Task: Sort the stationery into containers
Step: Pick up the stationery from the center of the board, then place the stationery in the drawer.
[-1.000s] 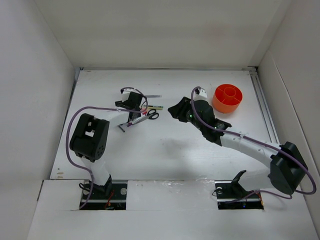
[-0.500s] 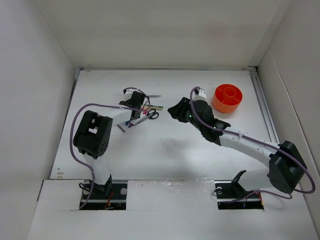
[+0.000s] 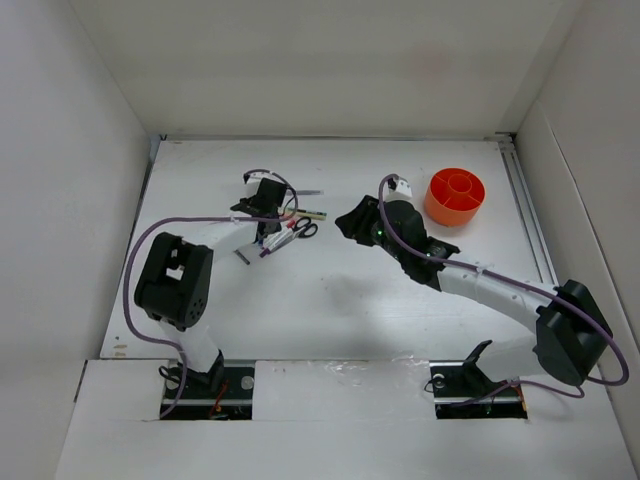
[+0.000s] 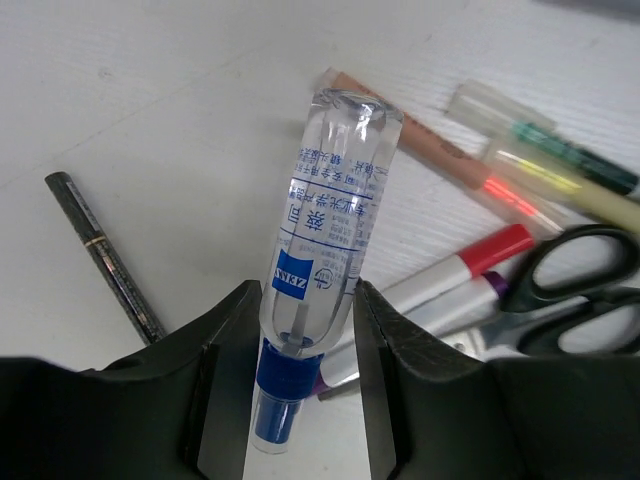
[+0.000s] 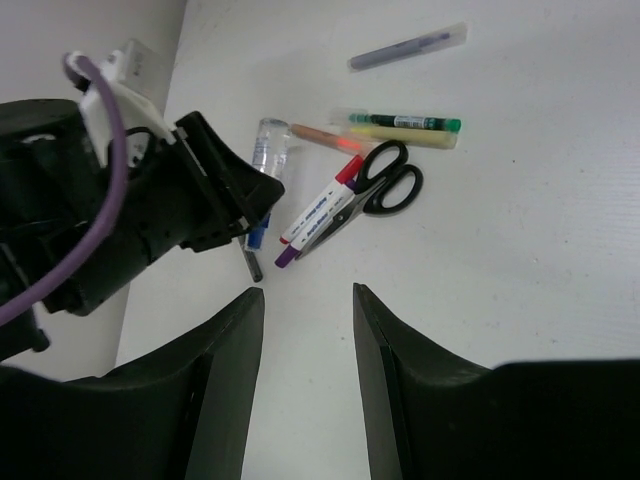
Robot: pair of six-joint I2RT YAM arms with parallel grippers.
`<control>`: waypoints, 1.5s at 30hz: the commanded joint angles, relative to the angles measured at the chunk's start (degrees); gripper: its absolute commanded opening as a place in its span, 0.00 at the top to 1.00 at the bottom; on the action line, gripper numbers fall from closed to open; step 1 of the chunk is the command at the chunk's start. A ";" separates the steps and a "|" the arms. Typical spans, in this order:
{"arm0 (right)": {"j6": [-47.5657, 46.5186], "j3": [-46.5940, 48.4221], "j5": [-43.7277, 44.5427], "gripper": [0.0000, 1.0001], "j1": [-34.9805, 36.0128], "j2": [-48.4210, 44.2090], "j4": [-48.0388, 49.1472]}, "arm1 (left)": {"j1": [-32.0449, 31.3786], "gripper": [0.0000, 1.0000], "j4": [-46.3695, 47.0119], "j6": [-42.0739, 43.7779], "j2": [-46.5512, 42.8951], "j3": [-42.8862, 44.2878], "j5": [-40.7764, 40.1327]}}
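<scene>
My left gripper (image 4: 308, 320) is shut on a clear spray bottle (image 4: 335, 200) with a blue cap, both fingers pressed against its sides, low over the table. Around it lies the stationery: a dark grey stick (image 4: 100, 250), a pink pen (image 4: 430, 140), a green-yellow marker (image 4: 560, 165), a red-capped marker (image 4: 470, 265) and black-handled scissors (image 4: 580, 280). From above, this pile (image 3: 292, 228) sits left of centre. My right gripper (image 5: 308, 310) hangs open and empty over bare table, facing the pile. The orange organiser (image 3: 456, 197) stands at the back right.
A slim grey pen (image 5: 408, 47) lies apart, behind the pile. The left arm (image 5: 120, 210) with its purple cable fills the left of the right wrist view. White walls close in the table (image 3: 330, 300) on three sides.
The left jaws have narrowed onto the clear bottle. The left arm's elbow has swung left and toward the near edge. The right arm has not moved.
</scene>
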 commanded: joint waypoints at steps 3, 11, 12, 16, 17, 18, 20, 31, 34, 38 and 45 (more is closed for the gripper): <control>0.21 2.45 0.29 0.53 -0.29 0.51 0.89 | -0.16 1.00 0.49 -3.68 -10.23 -1.07 2.86; -1.02 2.45 -2.79 0.50 -0.29 -1.86 1.42 | 0.46 1.00 6.37 -5.79 -18.32 -5.54 21.11; -1.63 2.45 -2.79 0.48 -0.29 -1.86 1.42 | 0.46 1.00 6.99 -5.79 -19.12 -6.08 22.97; -2.95 1.84 -6.82 0.43 -0.29 -2.92 3.09 | 0.46 1.00 8.22 -5.17 -22.02 -7.57 31.15; -3.56 1.84 -7.87 0.41 -0.29 -2.92 3.09 | 0.46 1.00 8.22 -4.48 -22.55 -8.44 32.38; -3.57 1.84 -9.10 0.38 -0.29 -2.92 3.09 | -0.24 1.00 8.75 -4.47 -23.42 -9.06 34.22; -3.57 1.84 -12.44 0.35 -0.29 -2.92 3.09 | -0.25 1.00 8.75 -3.86 -24.04 -10.56 37.04; -3.04 1.93 -15.72 0.34 -0.29 -5.37 3.62 | -0.25 1.00 22.27 -10.79 -26.68 -16.88 51.55; -3.04 1.92 -13.95 0.27 -1.60 -3.90 3.62 | -0.25 1.00 28.16 -10.80 -29.66 -20.57 53.22; -1.73 4.20 -20.44 0.12 -4.07 1.10 3.62 | -0.25 1.00 32.21 -10.80 -30.73 -22.43 56.03; -0.31 6.67 -22.82 0.10 -6.53 6.04 3.62 | -0.25 1.00 39.85 -11.33 -30.20 -24.97 62.62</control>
